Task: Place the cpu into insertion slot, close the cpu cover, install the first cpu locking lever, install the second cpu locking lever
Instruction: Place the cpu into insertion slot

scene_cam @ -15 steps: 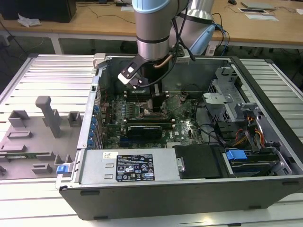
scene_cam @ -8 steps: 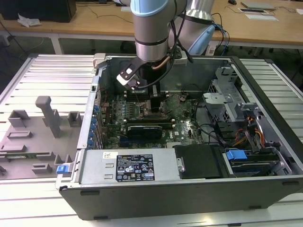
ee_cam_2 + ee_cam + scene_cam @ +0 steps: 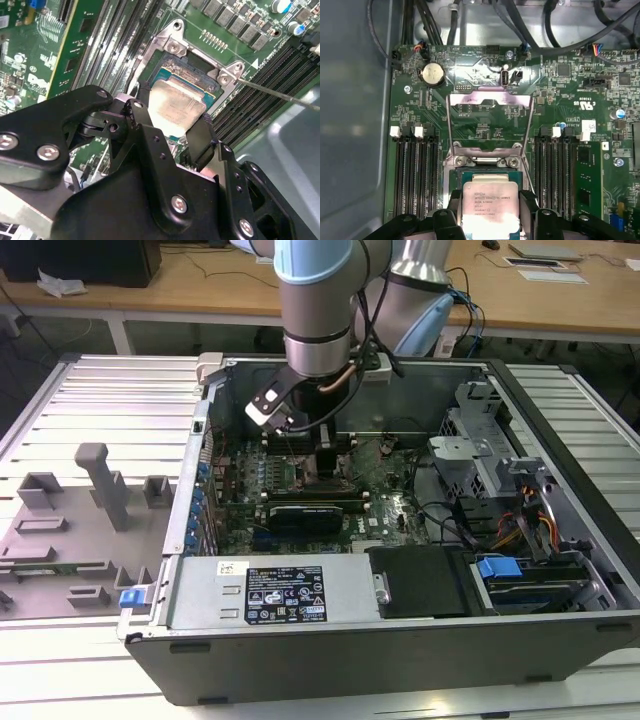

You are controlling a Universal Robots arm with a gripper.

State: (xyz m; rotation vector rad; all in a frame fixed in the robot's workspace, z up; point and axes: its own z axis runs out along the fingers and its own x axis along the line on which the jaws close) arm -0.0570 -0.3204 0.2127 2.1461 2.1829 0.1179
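The cpu (image 3: 490, 205) sits pale metal top up between the two black fingers (image 3: 527, 205) of the pincer (image 3: 491, 210), directly over the insertion slot (image 3: 490, 173); whether it is fully seated I cannot tell. In the exterior view a slatted metal worktop (image 3: 100, 390) spans the frame; on it, from the centre to the exterior view's right, lies an open computer case (image 3: 400, 640) with its motherboard (image 3: 390, 502) exposed; the arm (image 3: 318, 320) comes down from the upper middle of the frame into the case, its pincer low over the board. In both wrist views the pincer is closed to the chip's width, with a finger against each of two opposite edges of the cpu. The cpu cover (image 3: 489, 99) stands swung up off the slot; long black memory slots (image 3: 415, 175) flank the socket on both sides; a thin metal rod (image 3: 280, 95) slants away from one corner of the socket frame; a round coin battery (image 3: 432, 74) sits near the raised cover.
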